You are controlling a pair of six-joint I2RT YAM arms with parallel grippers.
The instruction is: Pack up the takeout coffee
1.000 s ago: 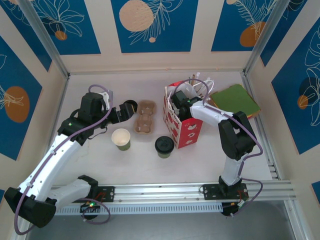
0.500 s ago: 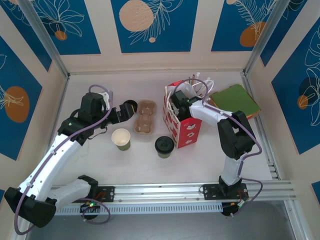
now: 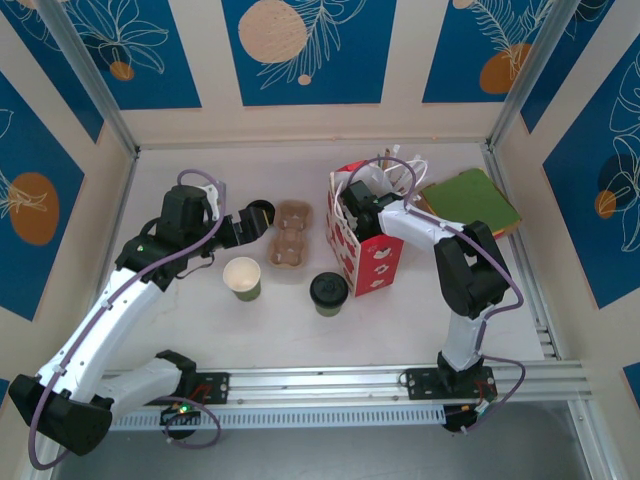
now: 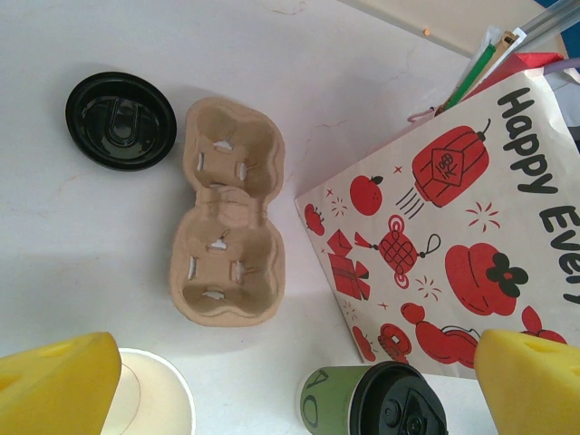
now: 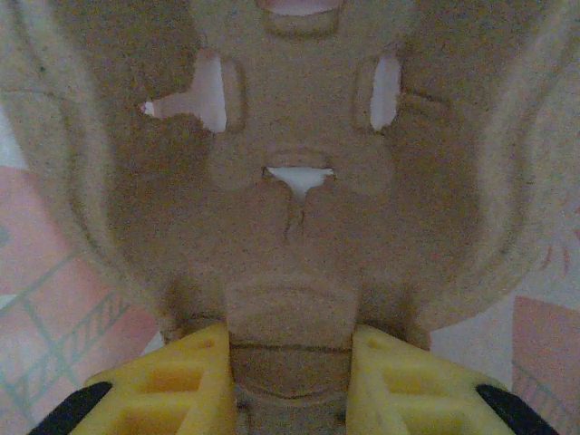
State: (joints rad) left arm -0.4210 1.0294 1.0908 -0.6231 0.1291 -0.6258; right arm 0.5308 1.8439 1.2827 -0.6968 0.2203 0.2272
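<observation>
- While lining red-and-white bag (image 3: 372, 262), by judgement: gripping pulp carrier (image 5: 290, 181) between narrowly closed right fingers (image 5: 195, 372), centre right of top view.
- Left fingers (image 4: 54, 372): spread wide, empty.
- Takeout coffee (image 3: 328, 290): upright on bench (image 3: 300, 335), lower centre, just beside bag, unpacked.
- Next, likely: seat carrier flat, release, fetch cup.

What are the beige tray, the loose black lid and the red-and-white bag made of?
The beige tray looks like moulded paper pulp: matte, fibrous, soft pressed edges. The loose black lid seems thin plastic: glossy, crisp moulded ridges. The red-and-white bag is probably paper: smooth printed panel, sharp edge.
</observation>
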